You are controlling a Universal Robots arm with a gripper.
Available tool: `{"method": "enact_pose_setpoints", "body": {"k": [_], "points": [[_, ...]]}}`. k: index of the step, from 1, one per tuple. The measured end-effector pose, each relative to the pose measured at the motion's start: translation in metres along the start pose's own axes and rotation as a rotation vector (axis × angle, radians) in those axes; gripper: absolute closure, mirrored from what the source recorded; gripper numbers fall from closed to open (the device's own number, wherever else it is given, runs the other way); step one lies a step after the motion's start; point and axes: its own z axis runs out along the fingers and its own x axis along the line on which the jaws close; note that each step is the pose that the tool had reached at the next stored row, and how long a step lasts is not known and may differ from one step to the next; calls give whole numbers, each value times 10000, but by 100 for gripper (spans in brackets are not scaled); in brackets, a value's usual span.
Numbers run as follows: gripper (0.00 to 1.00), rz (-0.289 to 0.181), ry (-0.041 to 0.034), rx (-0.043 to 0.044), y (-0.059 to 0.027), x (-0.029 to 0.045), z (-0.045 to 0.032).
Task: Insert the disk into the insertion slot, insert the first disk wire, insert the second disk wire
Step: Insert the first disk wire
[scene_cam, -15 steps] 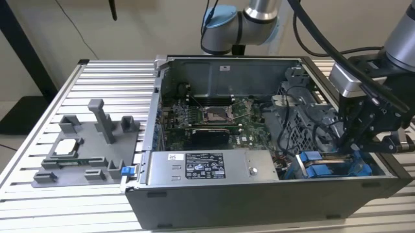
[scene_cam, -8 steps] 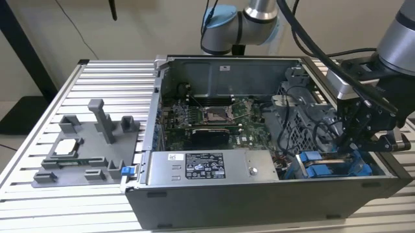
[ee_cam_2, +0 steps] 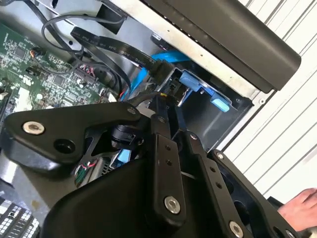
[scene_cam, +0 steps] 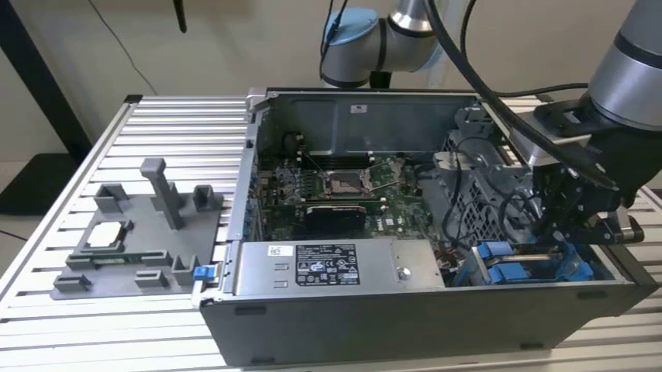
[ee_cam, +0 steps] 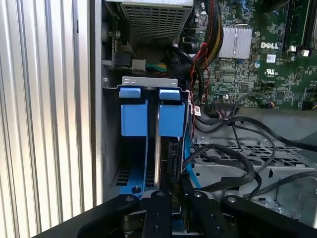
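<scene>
The case (scene_cam: 414, 325) lies open on its side on the slatted counter (scene_cam: 155, 124), so the drive bay faces up and can be reached from above. The slot (ee_cam: 110, 144) is at the case's near corner, on the exterior view's right. The disk (ee_cam: 172, 119) stands on edge in it, its blue carrier level with the blue one beside it. That suggests the disk is fully seated and the first step is done.

The claw (ee_cam_2: 166, 104) reaches straight down into the narrow gap at the disk's connector edge. It is pinched nearly closed, probably because a slim profile is all that fits between the bay wall and the cable bundle. I cannot tell whether a plug is caught between the tips, since the claw's own links hide them.

A flat black cable (ee_cam_2: 109, 47) and a blue wire (ee_cam_2: 166, 55) arch over from the motherboard (scene_cam: 331, 194) and end just beside the claw, near the disk. The work looks to be at the wire stage, but the plugs' seating is hidden.
</scene>
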Motion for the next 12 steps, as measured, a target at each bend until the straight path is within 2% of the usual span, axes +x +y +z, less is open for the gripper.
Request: {"method": "enact_pose_setpoints", "body": {"k": [3, 12], "points": [[100, -3, 11, 31, 0, -22, 13], [100, 10, 24, 33, 1, -19, 16]]}}
